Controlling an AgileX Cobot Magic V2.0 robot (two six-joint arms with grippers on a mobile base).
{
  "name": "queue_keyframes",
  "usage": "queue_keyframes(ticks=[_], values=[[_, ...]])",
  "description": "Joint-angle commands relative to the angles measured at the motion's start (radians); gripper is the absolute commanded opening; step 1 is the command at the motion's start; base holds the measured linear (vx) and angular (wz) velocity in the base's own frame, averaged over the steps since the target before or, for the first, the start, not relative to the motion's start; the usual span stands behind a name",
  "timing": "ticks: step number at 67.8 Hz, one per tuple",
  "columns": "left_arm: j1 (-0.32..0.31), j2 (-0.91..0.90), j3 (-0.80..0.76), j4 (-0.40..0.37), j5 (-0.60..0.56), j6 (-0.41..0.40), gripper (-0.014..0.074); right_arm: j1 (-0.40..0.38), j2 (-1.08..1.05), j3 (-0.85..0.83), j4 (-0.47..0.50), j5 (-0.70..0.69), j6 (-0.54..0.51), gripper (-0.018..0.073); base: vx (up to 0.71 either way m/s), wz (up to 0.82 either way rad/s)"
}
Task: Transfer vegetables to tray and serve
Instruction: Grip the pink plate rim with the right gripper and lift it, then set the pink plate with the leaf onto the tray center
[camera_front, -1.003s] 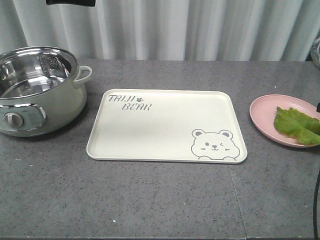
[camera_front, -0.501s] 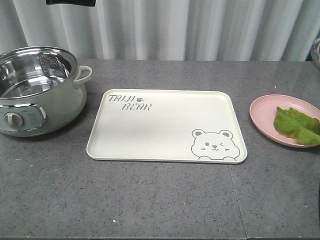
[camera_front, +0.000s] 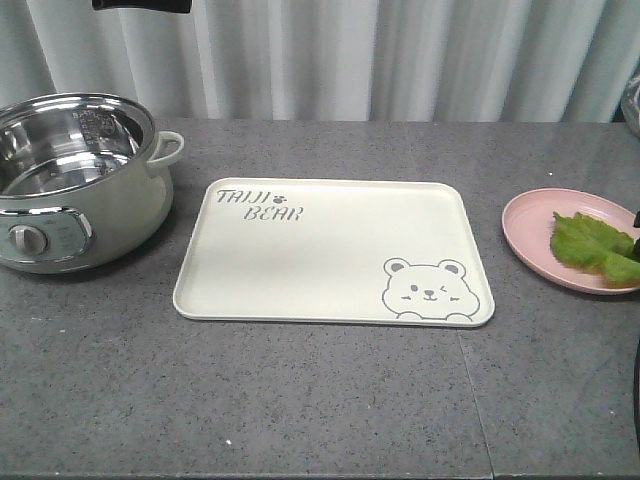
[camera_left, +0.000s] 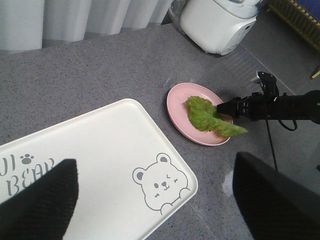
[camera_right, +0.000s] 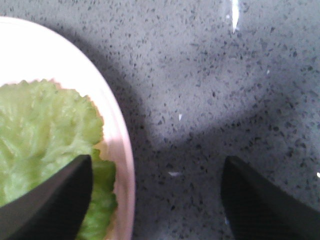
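Right gripper (camera_right: 157, 160): jaws wide, one finger over the lettuce leaf (camera_left: 205, 114) at the plate's rim, the other over the grey counter (camera_right: 225, 75); we find nothing held. Left gripper (camera_left: 155, 160): jaws likewise wide, held high, facing the tray. Lettuce leaf: lies on the pink plate (camera_left: 176, 100), one end lapping over the rim nearest the right arm. Cream tray (camera_front: 320, 250): bare, between plate and electric pot (camera_front: 80, 200). Change noted: against the front view a second ago, plate and leaf sit slightly further right. We judge that contact has begun and the pick is starting; the transfer is not yet made.
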Motion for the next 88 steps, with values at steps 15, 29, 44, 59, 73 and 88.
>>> queue_keyframes(ticks=[15,29,44,59,73,88], values=[[-0.005,-0.043,-0.026,-0.051,-0.017,0.001,0.059,-0.006,-0.015,-0.02,0.061,0.018,-0.005,0.0205,0.0,0.0],[-0.005,-0.043,-0.026,-0.051,-0.017,0.001,0.059,-0.006,-0.015,-0.02,0.109,0.041,-0.015,-0.0014,0.0,0.0],[-0.005,-0.043,-0.026,-0.051,-0.017,0.001,0.059,-0.006,-0.031,-0.02,0.144,0.058,-0.017,-0.0008,0.0,0.0],[-0.005,-0.043,-0.026,-0.051,-0.017,0.001,0.059,-0.006,-0.134,-0.02,0.206,0.098,-0.053,-0.0008,0.0,0.0],[-0.005,-0.043,-0.026,-0.051,-0.017,0.001,0.059,-0.006,-0.269,-0.02,0.39,0.173,-0.158,-0.0004,0.0,0.0],[-0.005,-0.043,-0.026,-0.051,-0.017,0.001,0.059,0.157,-0.3,-0.02,0.452,0.211,-0.221,-0.0003,0.0,0.0]])
